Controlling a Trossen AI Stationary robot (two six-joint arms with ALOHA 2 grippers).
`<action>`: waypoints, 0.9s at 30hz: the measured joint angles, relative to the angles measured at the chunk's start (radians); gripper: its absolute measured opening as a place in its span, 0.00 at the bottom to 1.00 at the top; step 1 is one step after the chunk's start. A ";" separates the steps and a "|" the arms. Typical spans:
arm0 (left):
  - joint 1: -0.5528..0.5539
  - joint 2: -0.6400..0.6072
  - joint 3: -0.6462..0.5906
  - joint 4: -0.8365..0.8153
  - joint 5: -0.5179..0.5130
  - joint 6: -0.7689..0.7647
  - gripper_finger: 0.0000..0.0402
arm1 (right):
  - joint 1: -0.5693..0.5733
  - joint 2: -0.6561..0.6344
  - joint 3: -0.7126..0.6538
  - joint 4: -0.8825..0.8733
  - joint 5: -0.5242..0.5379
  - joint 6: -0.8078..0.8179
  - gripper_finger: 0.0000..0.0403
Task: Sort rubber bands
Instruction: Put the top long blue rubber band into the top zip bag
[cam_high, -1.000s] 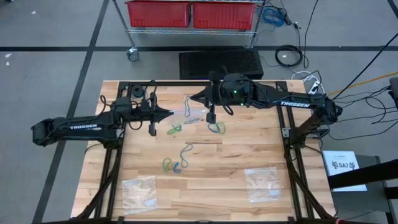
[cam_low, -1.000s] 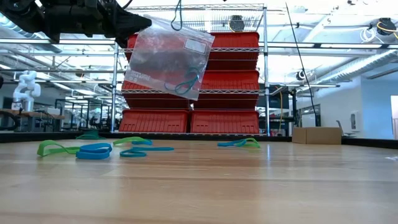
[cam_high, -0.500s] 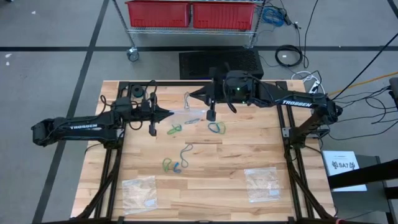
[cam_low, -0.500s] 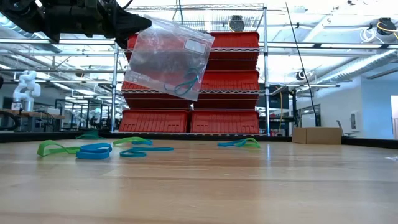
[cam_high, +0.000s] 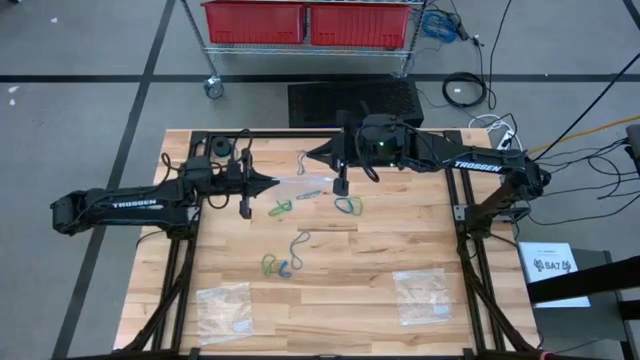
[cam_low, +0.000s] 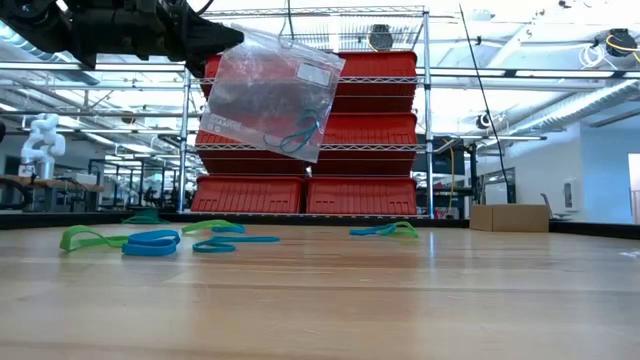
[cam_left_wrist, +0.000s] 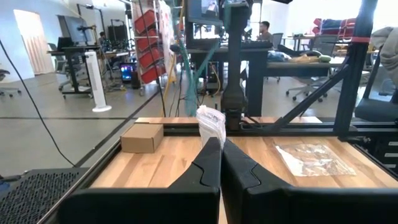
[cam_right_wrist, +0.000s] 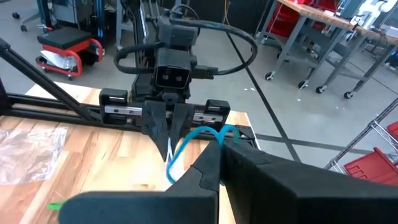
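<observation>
A clear plastic bag (cam_low: 270, 95) with a blue-green rubber band (cam_low: 300, 132) inside hangs high over the table's far middle. My left gripper (cam_high: 272, 183) is shut on it. My right gripper (cam_right_wrist: 219, 146) faces it from the right, a little higher, shut on a blue rubber band (cam_right_wrist: 199, 134). That band's lower end (cam_low: 290, 18) dangles just above the bag's top edge. Several loose blue, green and grey bands (cam_high: 282, 208) (cam_high: 348, 205) (cam_high: 280, 266) lie flat on the wood below. My left gripper pinches the bag's top corner (cam_low: 232, 45) between its two shut fingers, coming level from the table's left. The bag hangs tilted below and beside the fingers, clear of the table. My right gripper pinches one spot of the blue band (cam_right_wrist: 214, 132) between its fingertips, coming from the table's right and slanting slightly down. The band loops out past the tips and hangs slack (cam_right_wrist: 177, 158) toward the bag's top edge, clear of the table.
Two more clear bags lie flat near the table's front, one left (cam_high: 222, 310) and one right (cam_high: 420, 295). A small cardboard box (cam_low: 510, 217) sits at the far edge. Bare wood shows between the loose bands and the front bags.
My right gripper has risen slightly, and the band hanging from it has come up a little over the bag's top edge. The left gripper and the bag have kept still.
</observation>
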 joint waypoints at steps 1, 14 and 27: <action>0.000 0.000 0.000 0.000 0.000 0.000 0.00 | 0.000 0.000 0.000 -0.002 0.000 0.000 0.00; 0.000 0.000 0.000 0.000 0.000 0.000 0.00 | 0.002 0.000 0.000 0.005 0.000 0.000 0.00; 0.000 0.000 0.000 -0.004 0.000 0.000 0.00 | 0.010 0.000 0.000 0.015 0.000 -0.004 0.00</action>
